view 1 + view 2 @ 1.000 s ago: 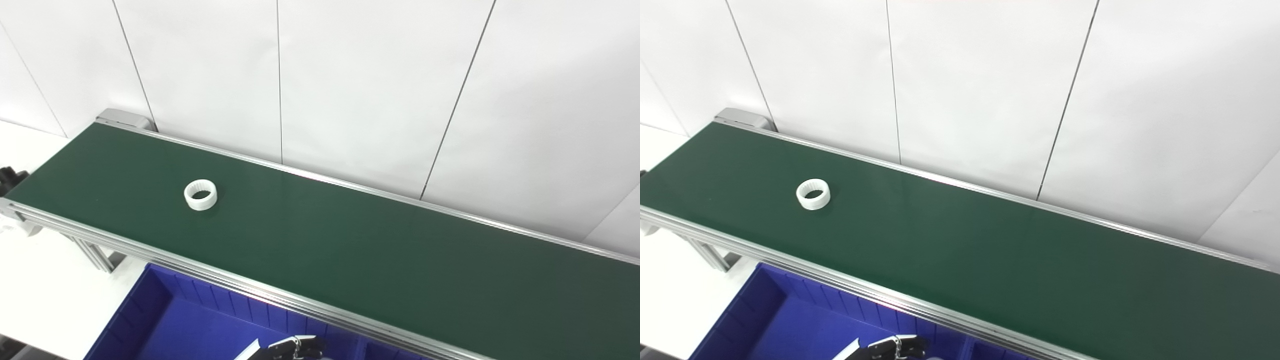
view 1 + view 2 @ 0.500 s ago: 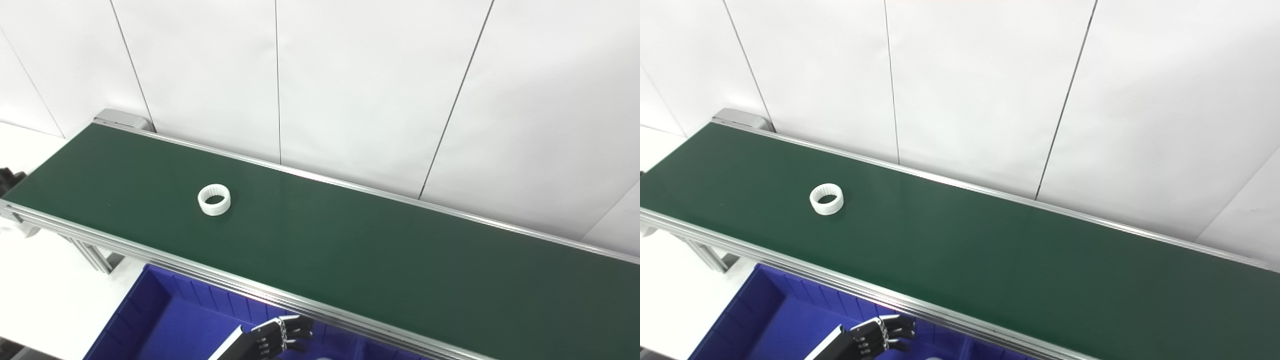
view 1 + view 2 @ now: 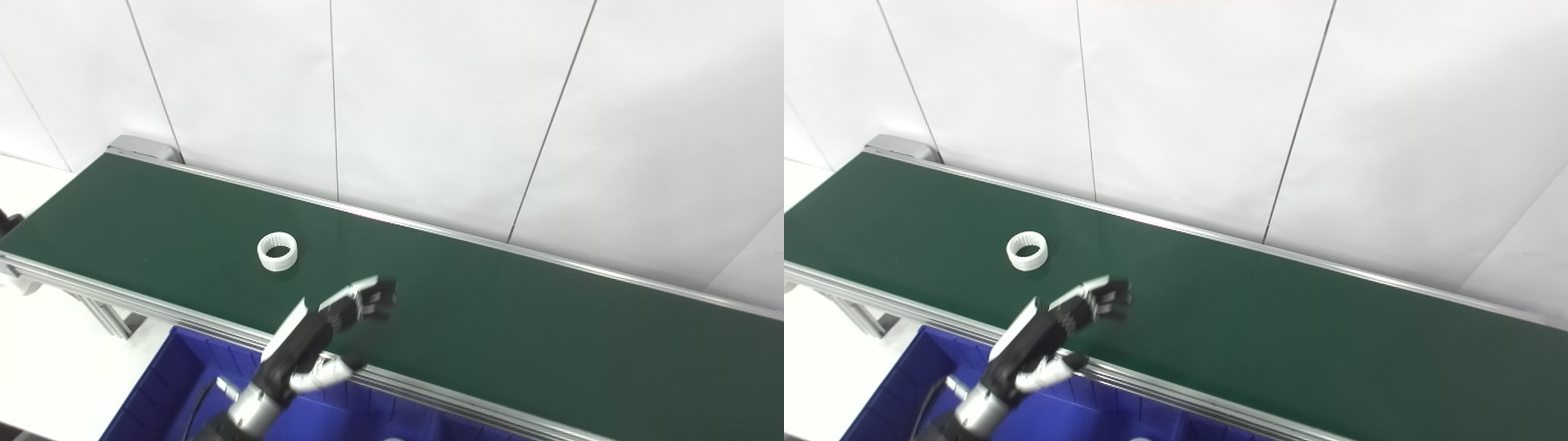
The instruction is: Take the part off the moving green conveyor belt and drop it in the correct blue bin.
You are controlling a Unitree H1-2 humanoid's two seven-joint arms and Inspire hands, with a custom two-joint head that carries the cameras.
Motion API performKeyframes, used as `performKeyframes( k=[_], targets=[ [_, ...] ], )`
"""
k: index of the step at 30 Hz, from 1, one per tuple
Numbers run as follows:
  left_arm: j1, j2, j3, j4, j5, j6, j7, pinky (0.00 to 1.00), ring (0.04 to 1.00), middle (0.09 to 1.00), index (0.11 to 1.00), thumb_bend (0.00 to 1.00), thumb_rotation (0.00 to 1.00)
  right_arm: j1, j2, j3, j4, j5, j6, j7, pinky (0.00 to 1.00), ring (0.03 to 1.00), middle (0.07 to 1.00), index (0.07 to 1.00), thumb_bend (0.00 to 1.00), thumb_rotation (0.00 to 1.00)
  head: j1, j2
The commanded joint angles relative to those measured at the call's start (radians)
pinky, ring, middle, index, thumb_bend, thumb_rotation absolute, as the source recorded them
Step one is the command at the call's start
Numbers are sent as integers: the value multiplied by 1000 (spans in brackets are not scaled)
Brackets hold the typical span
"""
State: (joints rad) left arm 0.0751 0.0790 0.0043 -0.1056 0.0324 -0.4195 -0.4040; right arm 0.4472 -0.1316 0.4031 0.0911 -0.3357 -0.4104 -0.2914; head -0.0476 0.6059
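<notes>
- Ring lies flat on the belt.
- Left hand above the belt's near edge, right of the ring, fingers spread, empty.
- Bin below the belt.

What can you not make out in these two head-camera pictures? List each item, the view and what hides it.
- Blue bin: both views, cut by bottom edge and hidden behind the conveyor rail; dividers unclear.
- Right hand: not in either view.
- White ring: too small to read its inner ridges.
- Left hand: fingertips blurred.
</notes>
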Motion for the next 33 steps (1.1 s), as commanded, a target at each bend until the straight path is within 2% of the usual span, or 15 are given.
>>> performKeyframes(
  k=[1, 6, 9, 13, 17, 24, 30, 33],
  targets=[
    [-60, 19, -9, -26, 41, 29, 35, 802, 889, 923, 910, 730, 675, -5, 5, 8, -39, -2, -59, -24, 809, 838, 848, 904, 832, 427, -9, 11],
    [-158, 28, -19, -1, 157, 136, 103, 799, 878, 913, 908, 760, 650, -10, 7, 8, -48, 3, -59, -21, 799, 832, 847, 898, 838, 411, -17, 26],
    [-214, 36, -32, 68, 204, 141, 141, 816, 885, 916, 910, 771, 633, -14, 8, 8, -49, -2, -59, -20, 821, 835, 850, 900, 834, 405, -25, 28],
    [-286, 67, -65, 149, 320, 177, 181, 888, 934, 949, 928, 781, 593, -16, 11, 10, -54, -7, -59, -24, 802, 833, 847, 892, 839, 393, -28, 30],
    [-343, 88, -94, 225, 432, 209, 249, 906, 951, 947, 924, 803, 583, -13, 13, 11, -59, -2, -59, -18, 815, 839, 850, 889, 840, 389, -28, 30],
    [-404, 107, -119, 328, 531, 256, 343, 902, 945, 934, 905, 821, 522, -8, 14, 14, -65, -8, -59, -20, 814, 838, 849, 888, 840, 385, -19, 33],
    [-458, 149, -185, 413, 661, 286, 409, 984, 971, 963, 911, 781, 475, -4, 11, 18, -70, -16, -59, -23, 813, 835, 852, 893, 838, 400, -14, 37],
    [-475, 162, -207, 449, 689, 295, 437, 999, 984, 971, 905, 788, 430, -3, 9, 23, -72, -9, -59, -24, 818, 838, 850, 894, 838, 397, -13, 39]
  ],
)
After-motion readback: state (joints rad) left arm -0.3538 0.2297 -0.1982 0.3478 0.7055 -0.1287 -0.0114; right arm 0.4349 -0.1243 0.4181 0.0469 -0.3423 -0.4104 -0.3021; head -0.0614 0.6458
